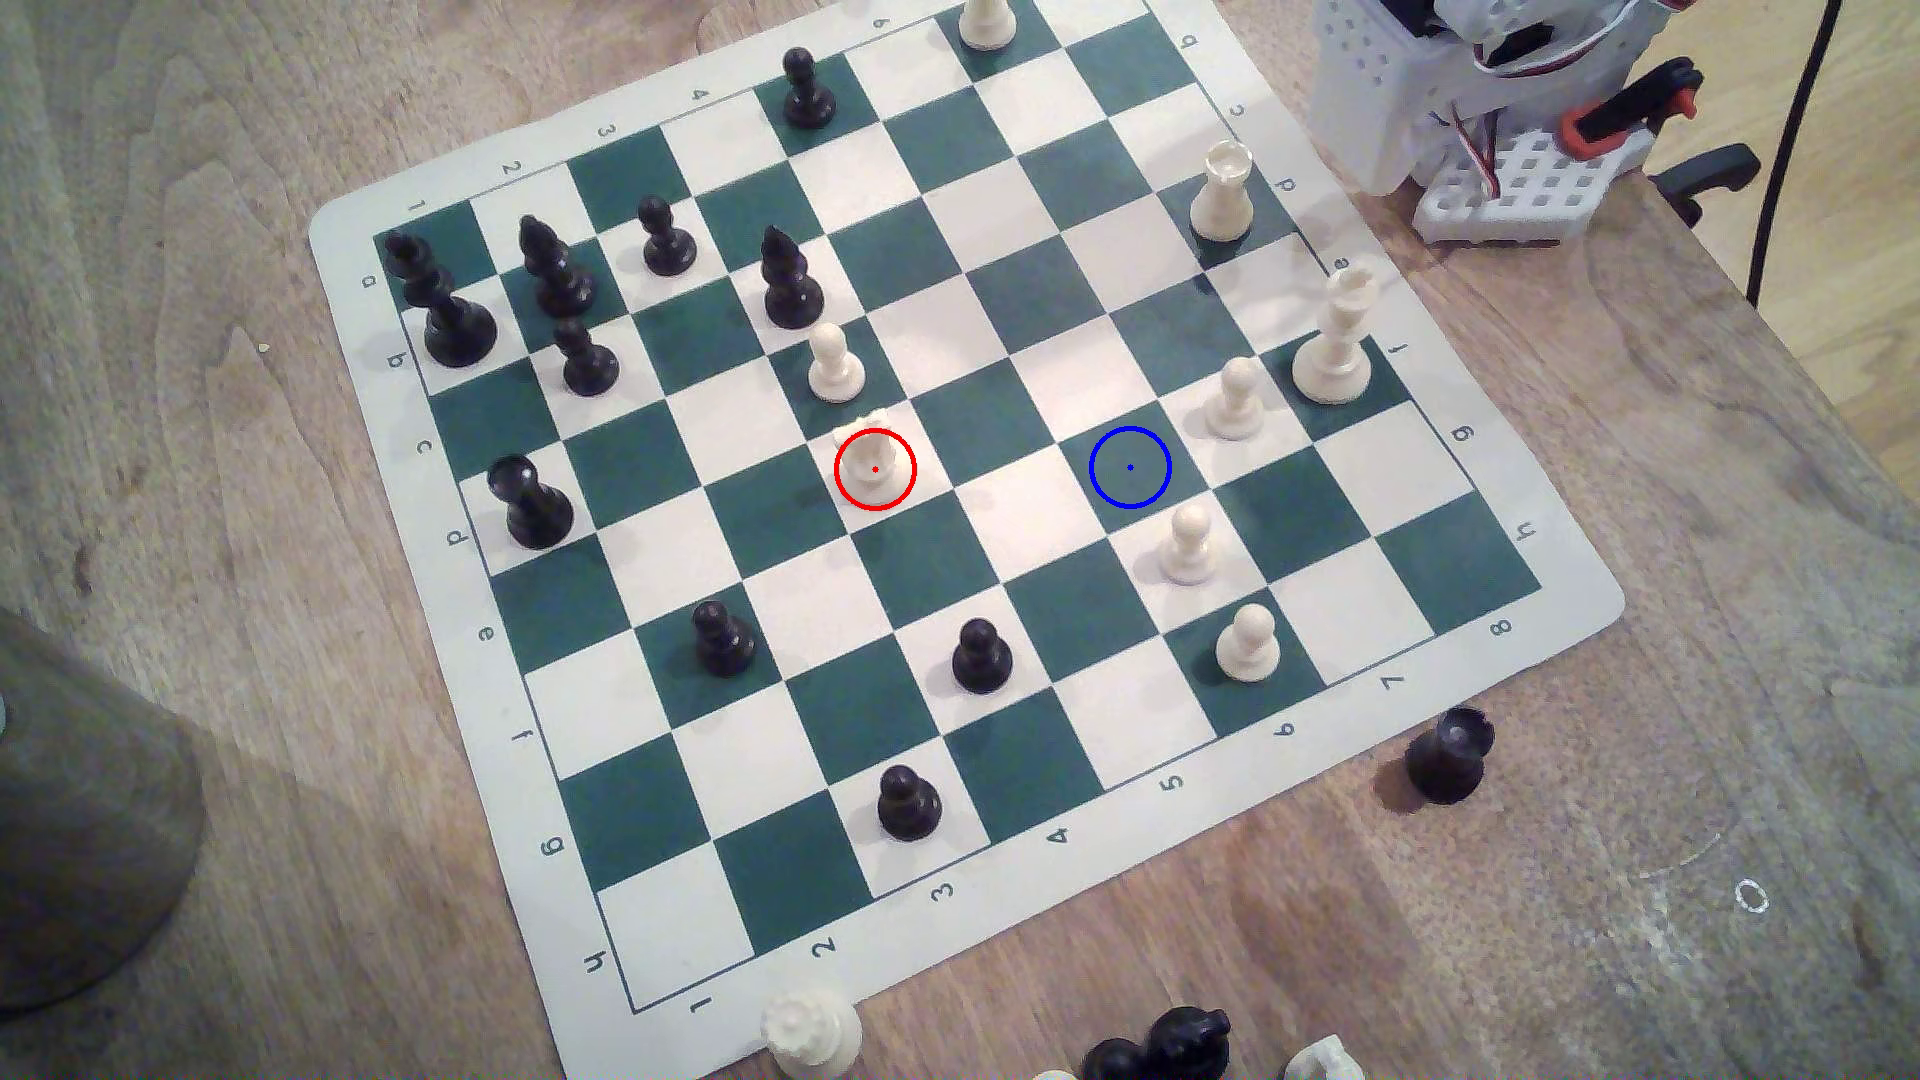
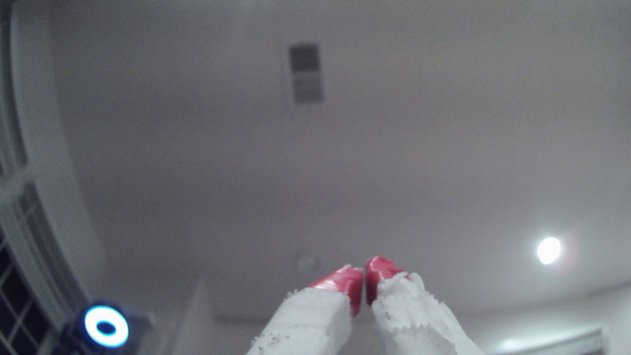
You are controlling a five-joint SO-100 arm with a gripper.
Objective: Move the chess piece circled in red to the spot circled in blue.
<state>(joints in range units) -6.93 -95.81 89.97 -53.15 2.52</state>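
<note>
- Exterior view: the green-and-white chessboard mat (image 1: 1049,940) is lying askew on the wooden tabletop (image 1: 1714,644), filling most of the frame.
- The cream knight (image 1: 871,457), ringed in red, is standing upright on a white square just left of the frame's centre, directly below a cream pawn (image 1: 834,363) on the neighbouring dark square.
- The blue-ringed dark green square (image 1: 1130,467) is sitting to the right of the knight at about the same height in the frame, with nothing standing on it; a cream pawn (image 1: 1234,397) is standing just beside it, up and to the right.
- The robot's white base (image 1: 1455,114) is sitting at the upper right corner, off the mat.
- Wrist view: the pincer (image 2: 364,273) is pointing up at a pale ceiling, its red-tipped fingers (image 2: 345,278) pressing together on nothing, at the lower centre.
- A ceiling lamp (image 2: 548,250) is glowing at the lower right.
</note>
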